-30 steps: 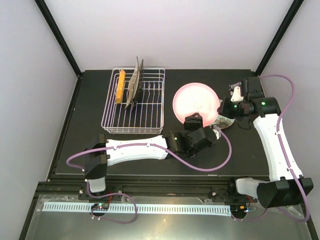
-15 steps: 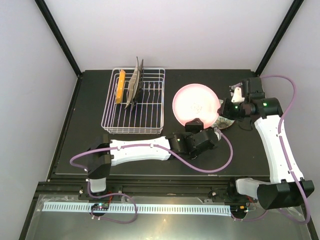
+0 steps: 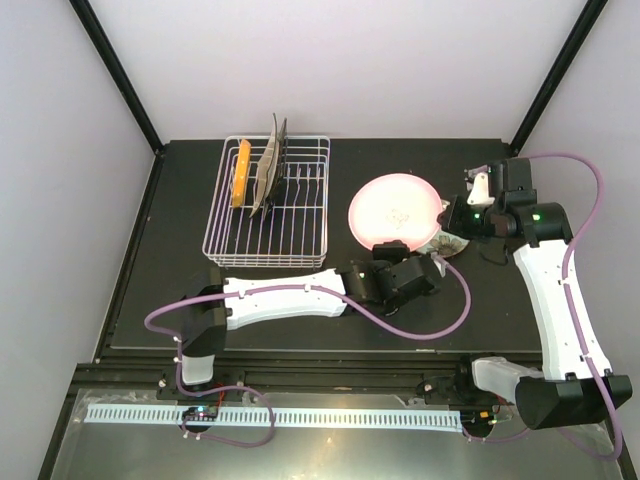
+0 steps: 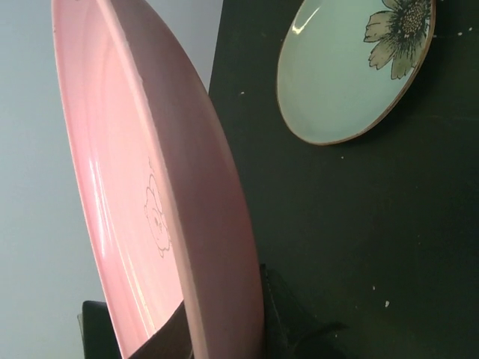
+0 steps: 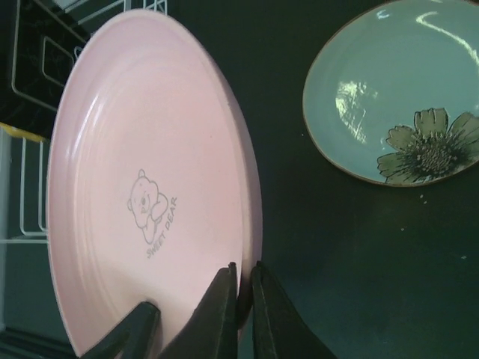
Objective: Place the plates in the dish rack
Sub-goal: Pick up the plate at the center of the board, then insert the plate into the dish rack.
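The dish rack stands at the left of the tabletop, 1 orange plate upright inside among others; the left hand clamps the near rim of the tilted pink plate; the right hand pinches its right rim; the green plate lies flat just beside.
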You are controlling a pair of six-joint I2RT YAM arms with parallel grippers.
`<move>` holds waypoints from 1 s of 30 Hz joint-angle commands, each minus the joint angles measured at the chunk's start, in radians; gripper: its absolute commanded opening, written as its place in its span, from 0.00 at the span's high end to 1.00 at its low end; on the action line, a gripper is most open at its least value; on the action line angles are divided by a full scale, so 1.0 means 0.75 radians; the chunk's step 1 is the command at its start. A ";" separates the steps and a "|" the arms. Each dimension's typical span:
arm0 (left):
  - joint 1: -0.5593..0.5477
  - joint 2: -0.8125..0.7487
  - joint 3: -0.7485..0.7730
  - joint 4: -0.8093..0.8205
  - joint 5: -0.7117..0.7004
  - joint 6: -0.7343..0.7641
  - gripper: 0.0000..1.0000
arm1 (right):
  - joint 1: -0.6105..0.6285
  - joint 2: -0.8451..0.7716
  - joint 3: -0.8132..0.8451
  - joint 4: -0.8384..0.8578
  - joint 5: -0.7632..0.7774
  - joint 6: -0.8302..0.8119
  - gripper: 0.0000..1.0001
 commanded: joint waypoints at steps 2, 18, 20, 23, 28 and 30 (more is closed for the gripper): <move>0.103 -0.036 0.066 0.028 -0.040 -0.076 0.98 | 0.012 -0.020 -0.015 -0.069 -0.043 -0.025 0.79; 0.500 -0.376 -0.016 0.079 0.626 -0.388 0.98 | 0.008 -0.079 0.151 -0.086 0.289 0.010 0.43; 0.567 -0.431 -0.091 0.174 0.746 -0.407 0.99 | 0.008 -0.083 0.130 -0.078 0.274 0.016 0.43; 0.721 -0.480 -0.155 0.259 0.948 -0.535 0.99 | 0.008 -0.087 0.109 -0.071 0.254 0.020 0.43; 0.862 -0.460 -0.168 0.292 1.128 -0.622 0.98 | 0.008 -0.087 0.108 -0.068 0.262 0.014 0.42; 0.882 -0.433 -0.153 0.294 1.140 -0.624 0.98 | 0.008 -0.081 0.105 -0.067 0.271 0.013 0.42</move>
